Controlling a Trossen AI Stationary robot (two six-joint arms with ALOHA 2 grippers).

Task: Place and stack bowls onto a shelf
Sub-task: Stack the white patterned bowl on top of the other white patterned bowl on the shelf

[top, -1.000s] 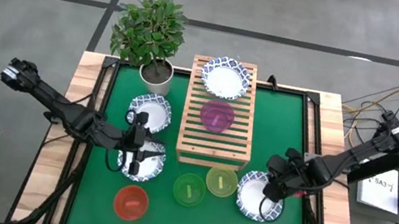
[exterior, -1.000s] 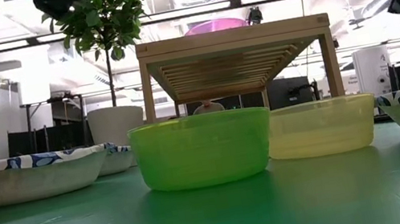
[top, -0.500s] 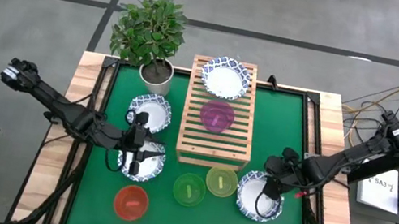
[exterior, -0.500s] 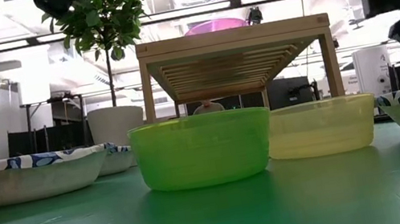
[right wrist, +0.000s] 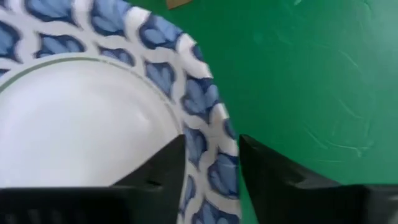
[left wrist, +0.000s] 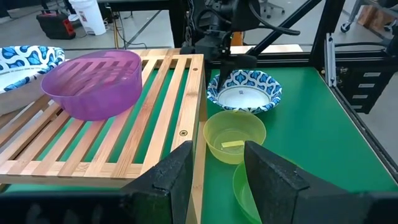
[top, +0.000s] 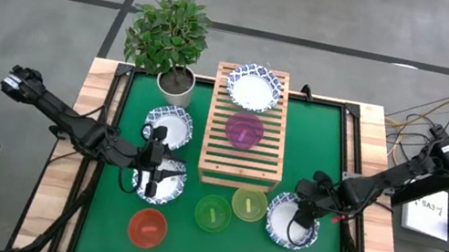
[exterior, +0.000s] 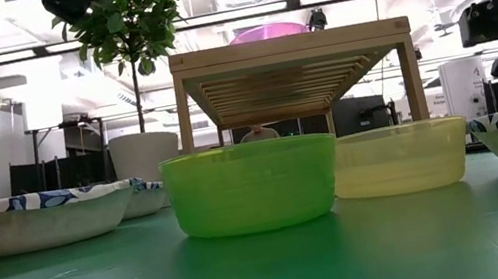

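Note:
My right gripper points steeply down over the white blue-rimmed bowl at the mat's near right. It is open, one finger inside the rim and one outside. My left gripper hangs open and empty above another white bowl at the near left. The light-wood shelf stands mid-table and carries a white bowl and the purple bowl. The green bowl, the yellow bowl and the red bowl rest on the mat. My right gripper stands astride the bowl's rim on its right side, coming from above and slanting down. The patterned rim fills the gap between the fingers. Whether they touch it, I cannot tell. The bowl sits flat on the mat.
A potted plant stands at the far left corner, with a further white bowl just in front of it. Bare green mat lies right of the shelf. The yellow bowl sits close to the left of the right-hand white bowl.
My right gripper has come down onto the near-right white bowl. In the low view it has sunk from the top corner to just above the bowl's rim. The bowl has kept its place.

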